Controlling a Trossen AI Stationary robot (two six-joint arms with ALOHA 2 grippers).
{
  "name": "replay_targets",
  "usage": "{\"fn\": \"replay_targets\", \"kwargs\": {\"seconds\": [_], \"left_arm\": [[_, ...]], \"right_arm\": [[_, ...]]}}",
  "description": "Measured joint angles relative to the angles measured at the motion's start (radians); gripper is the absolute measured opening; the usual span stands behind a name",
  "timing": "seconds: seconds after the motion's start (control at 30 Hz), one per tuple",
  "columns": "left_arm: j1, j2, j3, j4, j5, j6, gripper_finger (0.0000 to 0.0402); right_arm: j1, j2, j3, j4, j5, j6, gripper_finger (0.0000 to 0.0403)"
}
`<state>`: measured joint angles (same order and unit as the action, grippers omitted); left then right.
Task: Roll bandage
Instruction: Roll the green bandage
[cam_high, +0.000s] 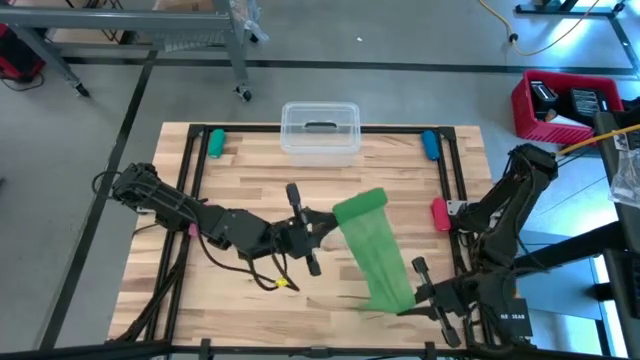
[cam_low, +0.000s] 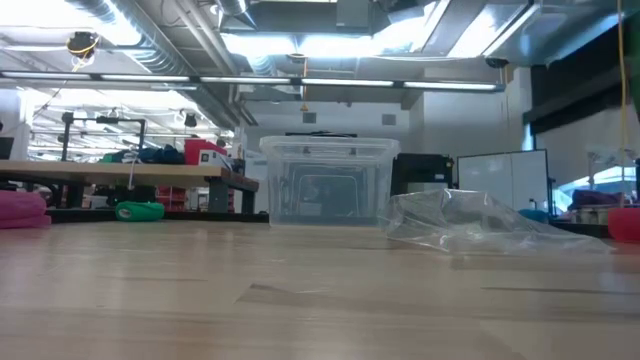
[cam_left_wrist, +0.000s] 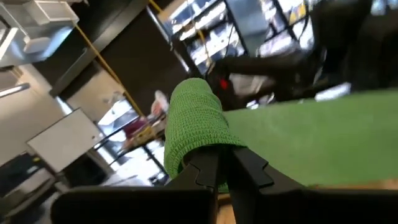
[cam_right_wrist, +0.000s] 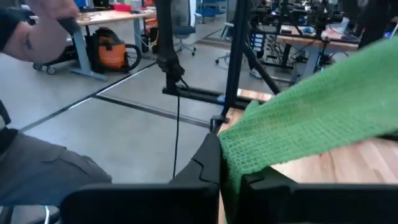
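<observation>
The bandage (cam_high: 375, 250) is a bright green strip hanging in the air between my two grippers, above the table's middle right. Its far end is wound into a small roll (cam_left_wrist: 193, 121). My left gripper (cam_high: 328, 222) reaches in from the table's left and is shut on that rolled end. My right gripper (cam_high: 412, 297) stands near the table's front right and is shut on the strip's other end (cam_right_wrist: 249, 155). The low view shows neither the bandage nor the grippers. My left gripper pinches the bandage's wound end (cam_left_wrist: 202, 146) between its two fingers, coming level from the table's left. The roll sits over the fingertips, and the strip (cam_left_wrist: 311, 137) runs away from it, clear of the table. My right gripper pinches the strip's near end (cam_right_wrist: 239, 163) between its two fingers, about level, from the table's near right. The strip (cam_right_wrist: 323, 112) runs flat away from the fingers toward the other gripper, lifted clear of the wood.
A clear lidded box (cam_high: 320, 130) stands at the table's far edge, with a green cylinder (cam_high: 216, 143) far left and a blue one (cam_high: 430, 145) far right. A pink-red thing (cam_high: 440, 213) lies at the right. A clear plastic bag (cam_low: 470, 225) lies on the table. A person (cam_right_wrist: 37, 28) is near the table.
</observation>
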<state>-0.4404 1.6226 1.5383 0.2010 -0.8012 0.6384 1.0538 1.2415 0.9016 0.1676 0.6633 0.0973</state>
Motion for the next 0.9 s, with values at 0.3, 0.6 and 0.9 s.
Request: {"fn": "replay_targets", "kwargs": {"seconds": [0.3, 0.6, 0.9], "left_arm": [[0.033, 0.001, 0.001, -0.217, -0.029, -0.1, 0.0011], [0.04, 0.005, -0.067, -0.294, -0.029, -0.217, 0.0011], [0.039, 0.038, -0.138, -0.286, 0.015, -0.287, 0.0011]], "right_arm": [[0.006, 0.003, 0.177, -0.075, 0.0, -0.105, 0.0005], [0.006, 0.004, 0.288, -0.073, 0.023, -0.217, 0.0005], [-0.031, 0.005, 0.392, -0.068, 0.079, -0.283, 0.0005]]}}
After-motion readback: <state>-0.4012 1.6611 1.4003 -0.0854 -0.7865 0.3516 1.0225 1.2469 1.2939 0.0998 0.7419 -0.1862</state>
